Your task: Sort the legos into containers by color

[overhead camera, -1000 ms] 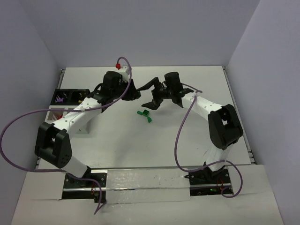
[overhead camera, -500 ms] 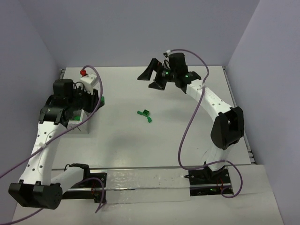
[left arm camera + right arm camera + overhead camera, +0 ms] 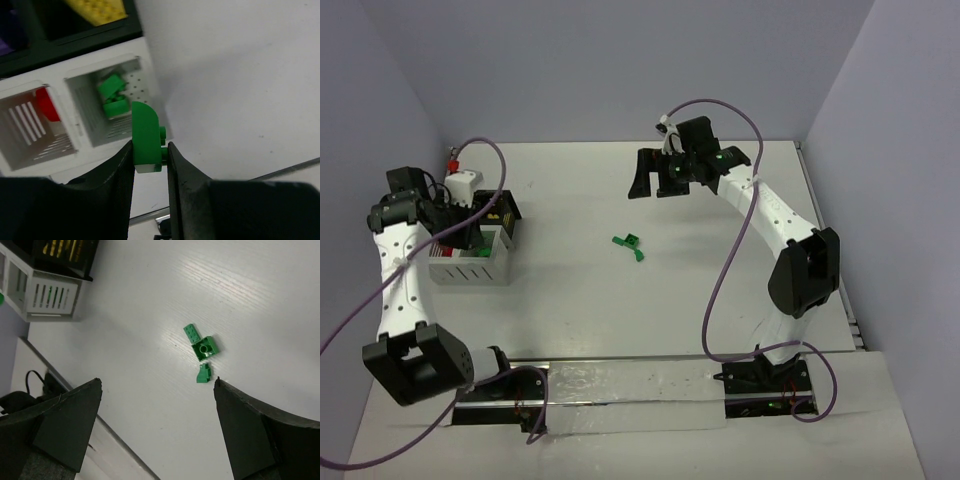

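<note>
The white slatted box (image 3: pixel 60 152) shows two of its square compartments in the left wrist view. The one at the corner next to the open table holds a small heap of green bricks (image 3: pixel 113 94). The one beside it holds a single red piece (image 3: pixel 47 105) lying against its slatted wall. Directly behind the box is the black tray (image 3: pixel 75 42). It has a yellow studded brick (image 3: pixel 100 7) in one section and a sliver of purple (image 3: pixel 4 46) at the picture's edge in another. I cannot tell whether the tray touches the box or stands slightly higher. A green brick with a rounded top (image 3: pixel 145 127) is pinched upright between the two fingers of the left gripper (image 3: pixel 150 150), whose jaws are narrowed onto its flat sides. In that view it overlaps the near corner of the green compartment, above the rim. In the top view the left gripper (image 3: pixel 470 222) hangs over the box (image 3: pixel 470 268) at the left edge of the table (image 3: pixel 580 310), with the tray (image 3: pixel 506 207) just beyond it. Near the middle of the table, well apart from both containers, is a cluster of loose green legos (image 3: pixel 630 243). The right wrist view shows three pieces close together: a flat studded plate (image 3: pixel 191 333), a square brick lying hollow side up (image 3: pixel 205 347) and a smaller piece (image 3: pixel 203 374). The right gripper (image 3: pixel 157 385) is spread wide with nothing between its fingers and looks down on these pieces. In the top view it (image 3: pixel 655 185) is raised beyond them toward the back of the table.
</note>
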`<state>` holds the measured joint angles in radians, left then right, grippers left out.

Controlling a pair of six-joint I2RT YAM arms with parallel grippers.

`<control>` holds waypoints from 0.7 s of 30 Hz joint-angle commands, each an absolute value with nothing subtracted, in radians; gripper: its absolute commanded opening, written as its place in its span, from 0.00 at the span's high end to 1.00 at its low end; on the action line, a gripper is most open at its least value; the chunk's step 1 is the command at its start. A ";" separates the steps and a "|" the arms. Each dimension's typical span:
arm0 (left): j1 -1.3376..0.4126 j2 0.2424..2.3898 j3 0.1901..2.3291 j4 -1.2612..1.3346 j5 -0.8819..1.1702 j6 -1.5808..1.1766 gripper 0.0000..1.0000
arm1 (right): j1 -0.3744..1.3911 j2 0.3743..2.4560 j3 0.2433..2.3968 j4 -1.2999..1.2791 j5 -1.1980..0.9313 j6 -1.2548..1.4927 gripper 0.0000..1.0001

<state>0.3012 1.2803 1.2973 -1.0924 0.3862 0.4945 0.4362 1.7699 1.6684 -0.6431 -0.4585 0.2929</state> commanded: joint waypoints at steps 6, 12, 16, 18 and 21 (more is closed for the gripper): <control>0.340 1.373 1.373 -1.093 0.343 0.560 0.86 | 0.443 1.734 1.641 -0.669 -0.458 0.180 0.00; 0.339 1.408 1.357 -1.056 0.322 0.547 0.78 | 0.445 1.727 1.621 -0.670 -0.483 0.158 0.00; 0.340 1.421 1.341 -1.016 0.299 0.537 0.68 | 0.443 1.727 1.618 -0.670 -0.479 0.156 0.00; 0.340 1.426 1.347 -0.992 0.281 0.533 0.61 | 0.443 1.724 1.617 -0.672 -0.479 0.152 0.00; 0.339 1.426 1.367 -0.981 0.294 0.534 0.46 | 0.443 1.725 1.611 -0.670 -0.471 0.152 0.00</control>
